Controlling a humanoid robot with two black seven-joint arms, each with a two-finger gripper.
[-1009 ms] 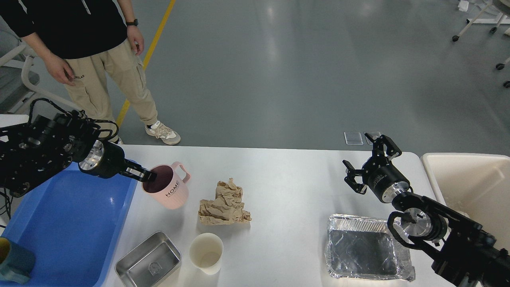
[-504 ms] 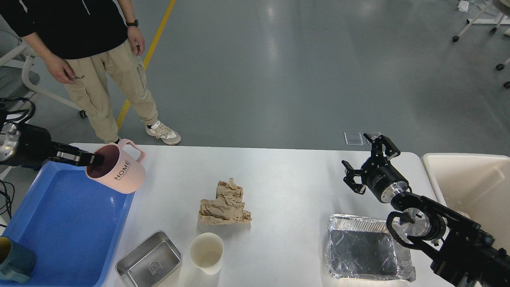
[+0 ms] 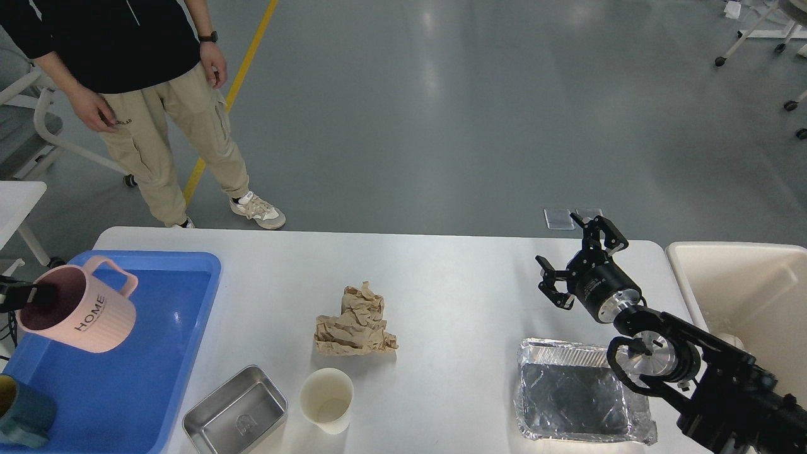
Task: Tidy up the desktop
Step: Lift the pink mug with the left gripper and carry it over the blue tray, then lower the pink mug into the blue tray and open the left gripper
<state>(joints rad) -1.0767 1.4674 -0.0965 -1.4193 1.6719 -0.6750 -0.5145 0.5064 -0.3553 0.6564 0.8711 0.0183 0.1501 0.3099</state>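
Observation:
The white desktop (image 3: 454,284) carries a crumpled brown paper (image 3: 354,321), a white paper cup (image 3: 326,399), a steel tin (image 3: 235,411) and a foil tray (image 3: 577,394). My left gripper (image 3: 31,294) shows only as its tip at the left edge, shut on the rim of a pink "HOME" mug (image 3: 79,312), held tilted over the blue tray (image 3: 157,340). My right gripper (image 3: 577,265) is open and empty above the desktop's right part, behind the foil tray.
A teal cup (image 3: 22,413) stands in the blue tray's near left corner. A cream bin (image 3: 750,302) adjoins the desktop's right end. A person (image 3: 145,82) stands beyond the far left corner. A small white table (image 3: 16,195) is at the left.
My left arm has carried the pink mug leftward from the desktop to over the blue tray and mostly left the view. My right gripper has shifted slightly left.

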